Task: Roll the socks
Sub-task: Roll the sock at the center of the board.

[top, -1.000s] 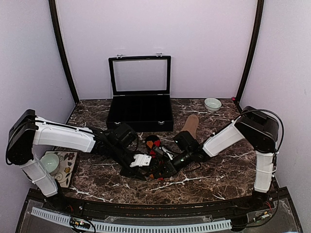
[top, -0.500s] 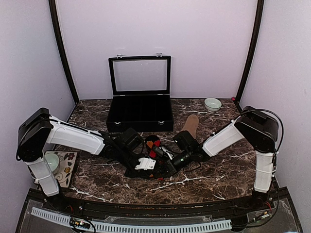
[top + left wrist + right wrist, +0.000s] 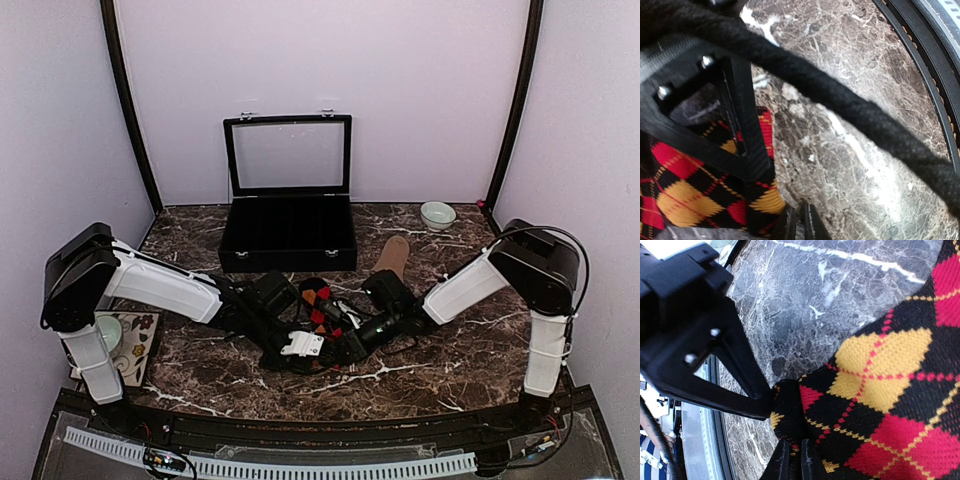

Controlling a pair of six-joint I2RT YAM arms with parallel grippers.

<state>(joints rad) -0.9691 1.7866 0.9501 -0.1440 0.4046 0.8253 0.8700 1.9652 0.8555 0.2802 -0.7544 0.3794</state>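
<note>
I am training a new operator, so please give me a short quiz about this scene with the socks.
1. True or false: the black box stands open.
2. What does the right gripper pinch? A towel; B argyle sock; C spoon.
3. Where on the table is the small bowl?
Key: 1 true; 2 B; 3 far right corner, near the wall.
</note>
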